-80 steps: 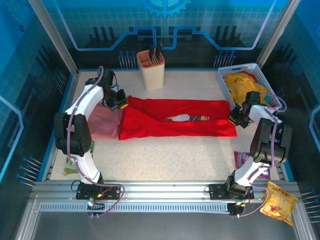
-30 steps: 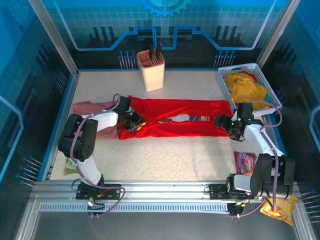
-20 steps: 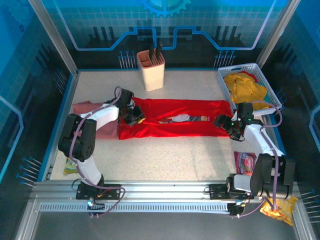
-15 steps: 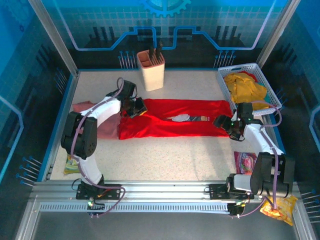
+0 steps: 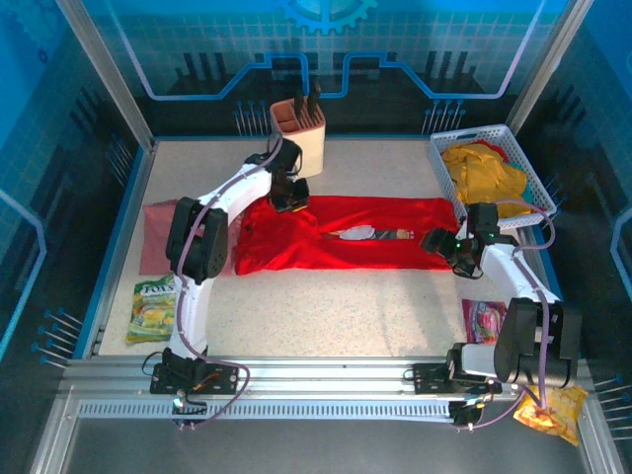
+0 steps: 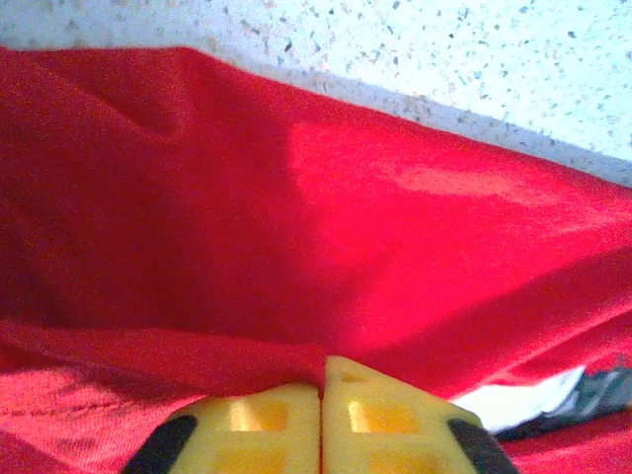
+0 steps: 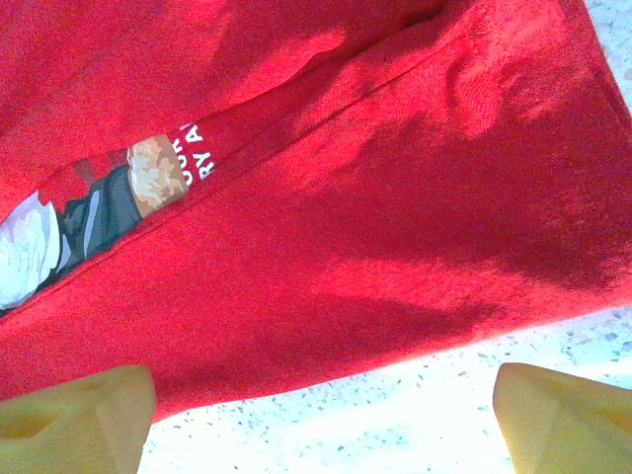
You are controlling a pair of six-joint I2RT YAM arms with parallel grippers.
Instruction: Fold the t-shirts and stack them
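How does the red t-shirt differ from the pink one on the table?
The red t-shirt stretches long across the table; the pink t-shirt lies compact by its left edge. The red one shows a printed graphic; the pink one looks plain. The left gripper pinches the red one; nothing touches the pink one. Both lie on the table.

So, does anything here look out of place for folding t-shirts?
Yes, three snack packets: a green packet near the left edge, a pink packet at the near right, an orange packet off the table, near right corner. They are food, not clothing.

Three t-shirts (image 5: 346, 242), perhaps more, three snack packets (image 5: 153, 308), one basket (image 5: 469, 131), one knife block (image 5: 299, 140).
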